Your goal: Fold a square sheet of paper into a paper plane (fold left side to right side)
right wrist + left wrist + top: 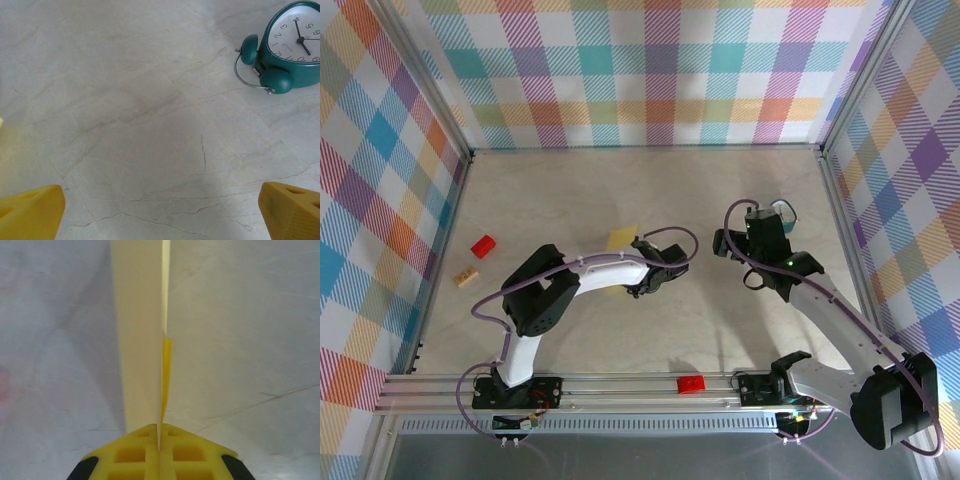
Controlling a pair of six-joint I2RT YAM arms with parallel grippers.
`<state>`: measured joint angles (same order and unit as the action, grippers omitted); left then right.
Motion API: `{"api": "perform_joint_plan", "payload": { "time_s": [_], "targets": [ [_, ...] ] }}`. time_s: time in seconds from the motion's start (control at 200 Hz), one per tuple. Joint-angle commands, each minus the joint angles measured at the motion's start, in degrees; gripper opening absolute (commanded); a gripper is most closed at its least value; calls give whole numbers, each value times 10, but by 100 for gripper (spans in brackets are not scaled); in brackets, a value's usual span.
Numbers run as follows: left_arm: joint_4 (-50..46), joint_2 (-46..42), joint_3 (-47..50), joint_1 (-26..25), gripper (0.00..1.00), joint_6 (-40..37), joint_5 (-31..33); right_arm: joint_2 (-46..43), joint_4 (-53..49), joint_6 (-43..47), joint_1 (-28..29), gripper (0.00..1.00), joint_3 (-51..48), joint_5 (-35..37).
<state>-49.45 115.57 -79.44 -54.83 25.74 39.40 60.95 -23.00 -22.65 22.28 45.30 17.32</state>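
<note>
We see the thin yellow square sheet of paper (140, 330), folded, pinched on edge in the left gripper (159, 434), whose yellow fingers are closed on it; it stands upright over the pale marble-look table (250, 340), about mid-table in the top view; left arm elbow bent, forearm reaching right; right gripper (160, 207) hangs over bare table, jaws spread wide, holding nothing; a teal round alarm clock (292, 45) lies just beyond it, apart from the paper.
</note>
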Motion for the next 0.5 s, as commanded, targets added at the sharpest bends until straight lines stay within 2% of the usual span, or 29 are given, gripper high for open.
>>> {"api": "perform_joint_plan", "payload": {
  "time_s": [0.0, 0.19, 0.495],
  "targets": [
    [-9, 10, -31, -3, 1, 11, -68, -4, 0, 0, -6, 99, -10, -13],
    [11, 20, -53, 5, 13, -2, -134, 10, -5, 3, -10, 99, -9, -33],
    [34, 28, -68, 13, 30, -8, -202, 25, -4, 2, -21, 99, -1, -65]
  ]
}}
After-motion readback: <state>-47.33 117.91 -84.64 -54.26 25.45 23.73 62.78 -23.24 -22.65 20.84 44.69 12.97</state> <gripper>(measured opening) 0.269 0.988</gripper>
